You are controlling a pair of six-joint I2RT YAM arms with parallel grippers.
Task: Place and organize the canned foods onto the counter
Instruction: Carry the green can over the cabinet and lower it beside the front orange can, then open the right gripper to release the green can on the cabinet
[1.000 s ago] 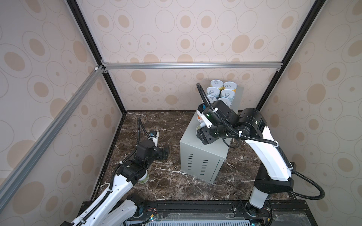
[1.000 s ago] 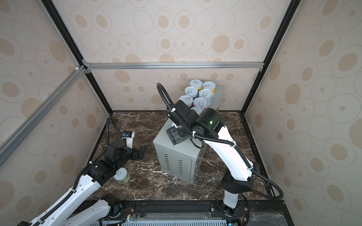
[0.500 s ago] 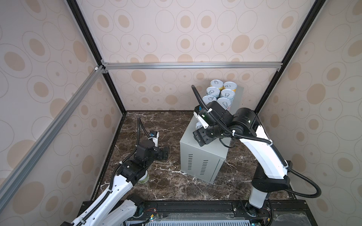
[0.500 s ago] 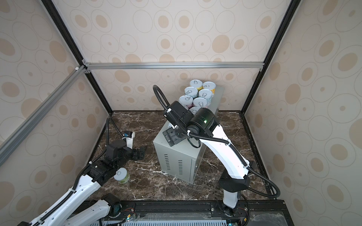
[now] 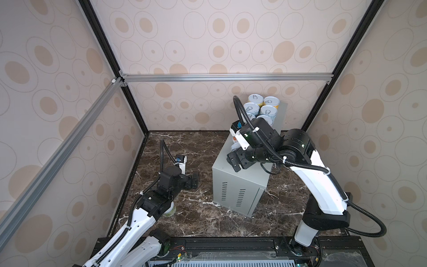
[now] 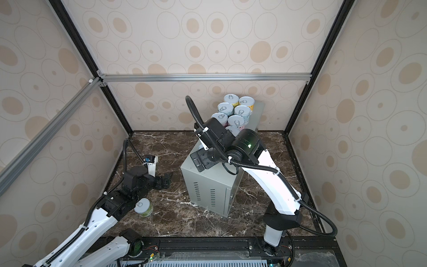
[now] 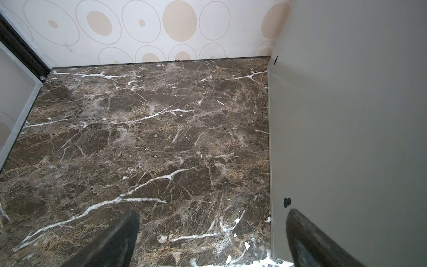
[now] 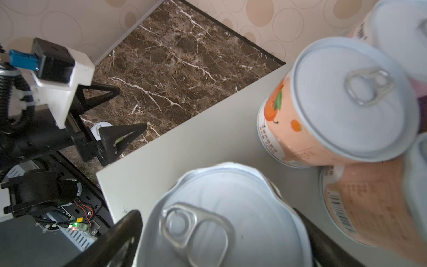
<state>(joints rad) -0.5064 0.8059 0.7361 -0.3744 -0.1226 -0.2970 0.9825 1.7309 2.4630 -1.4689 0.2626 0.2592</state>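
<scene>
Canned foods point(image 6: 242, 112) packed tight, upper centre. With right gripper point(image 8: 216, 215) splayed wide astride nearest can point(image 8: 242, 191), gripping nothing, risked tipping it on withdrawal.

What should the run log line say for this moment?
left gripper: open, empty, over marble | right gripper: open, astride front can on counter | green can: on marble

counter point(image 5: 247, 179): on the floor point(image 5: 196, 143), right of centre.
cans on the counter point(image 6: 242, 111): bunched in two touching rows from its far end toward its middle.
lone can point(image 6: 143, 207): on the floor, left of the counter, well apart, nearer the front.
</scene>
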